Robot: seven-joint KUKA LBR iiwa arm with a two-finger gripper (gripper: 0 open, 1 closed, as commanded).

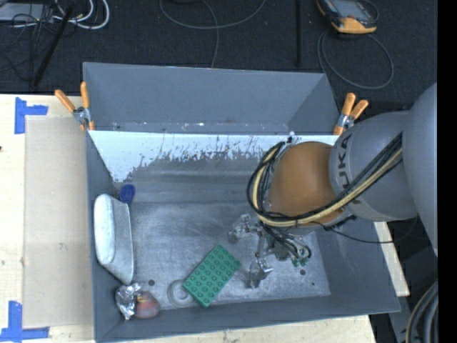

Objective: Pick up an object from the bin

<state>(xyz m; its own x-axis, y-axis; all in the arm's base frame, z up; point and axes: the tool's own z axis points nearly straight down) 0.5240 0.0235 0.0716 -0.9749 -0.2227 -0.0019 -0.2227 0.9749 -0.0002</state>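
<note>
Approach step, I'd say: the tool [255, 259] sat low over the bin [214, 106] floor, just right of the green studded plate [211, 275]. Couldn't tell if it was apart or together. Next it'd probably need to line up over that plate's edge.

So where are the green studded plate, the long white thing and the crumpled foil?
green studded plate [211, 274]: camera view, middle of its studded top.
long white thing [107, 234]: camera view, middle of its rounded top.
crumpled foil [128, 299]: camera view, its middle.
</note>
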